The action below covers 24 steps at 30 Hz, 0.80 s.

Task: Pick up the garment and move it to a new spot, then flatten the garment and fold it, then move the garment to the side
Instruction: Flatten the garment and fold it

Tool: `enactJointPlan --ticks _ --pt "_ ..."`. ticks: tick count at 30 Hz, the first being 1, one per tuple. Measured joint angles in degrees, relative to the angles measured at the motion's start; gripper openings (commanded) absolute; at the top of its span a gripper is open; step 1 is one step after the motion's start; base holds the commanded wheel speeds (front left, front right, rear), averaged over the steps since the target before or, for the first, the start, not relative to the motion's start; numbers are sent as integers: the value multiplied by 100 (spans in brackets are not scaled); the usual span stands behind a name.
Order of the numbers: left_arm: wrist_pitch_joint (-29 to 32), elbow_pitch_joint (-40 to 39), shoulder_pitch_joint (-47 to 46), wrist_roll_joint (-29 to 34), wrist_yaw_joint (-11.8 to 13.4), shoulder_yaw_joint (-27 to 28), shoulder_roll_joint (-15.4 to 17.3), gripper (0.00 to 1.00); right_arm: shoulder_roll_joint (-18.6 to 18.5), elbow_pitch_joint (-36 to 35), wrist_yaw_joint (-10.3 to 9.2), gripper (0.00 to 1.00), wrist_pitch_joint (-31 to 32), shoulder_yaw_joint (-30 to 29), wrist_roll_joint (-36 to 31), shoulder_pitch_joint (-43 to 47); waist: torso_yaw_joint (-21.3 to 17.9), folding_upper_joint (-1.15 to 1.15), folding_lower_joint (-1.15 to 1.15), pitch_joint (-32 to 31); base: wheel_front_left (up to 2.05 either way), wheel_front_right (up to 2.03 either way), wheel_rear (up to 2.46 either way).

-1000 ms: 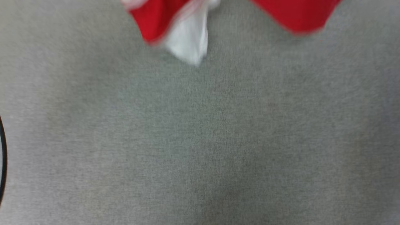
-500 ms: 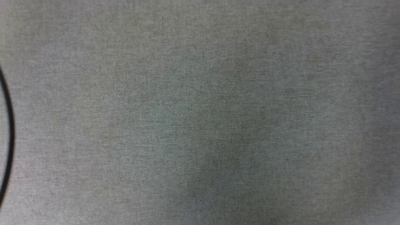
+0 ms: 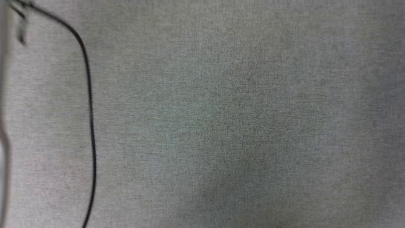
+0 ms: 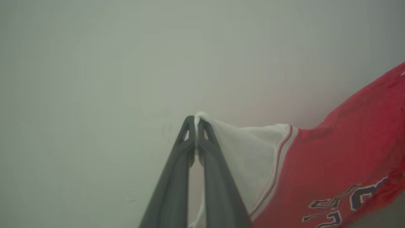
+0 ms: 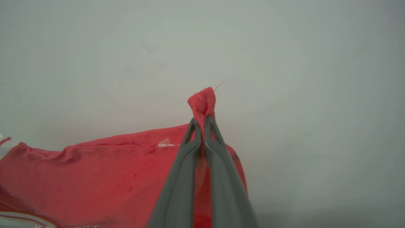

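Well, the left gripper (image 4: 196,122) is squeezing its two long dark fingers together on a pinch of white sleeve cloth, with a small nub poking out past the tips. That sleeve belongs to the red jersey-style T-shirt (image 4: 345,152) with white short sleeves, which is trailing off to the right of the left wrist view. A red-and-white striped band is running where white meets red. The black-and-white lettering (image 4: 348,202) on the red part is being cut off by the bottom and right edges, so I am not managing to read it.

The right gripper (image 5: 202,123) is likewise clamping shut on a bunched red corner of the shirt, with a twist of red sticking up beyond the fingertips. The rest of the cloth is spreading away to the left and running out of the right wrist view at the bottom. Behind both grippers the pale grey backdrop is lying out of focus, and I cannot tell whether the shirt's lower part is touching anything.

Seen from the head, a grey woven fabric surface (image 3: 237,110) is stretching across. A thin black cable (image 3: 90,126) is curving down its left side, and a blurred pale strip (image 3: 3,164) at the left edge is proving too smeared to identify.
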Motion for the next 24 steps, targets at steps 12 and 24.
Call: enactJointPlan --ticks 12,24 --pt "-1 -1091 3125 -112 57 179 -502 0 -97 79 0 0 -368 423 1037 2268 90 0 -2 -994 0 0 0" --pt "-1 -1050 5538 -355 -148 34 -628 0 -180 -46 0 0 -149 210 2127 4479 182 0 -3 -2086 0 0 0"
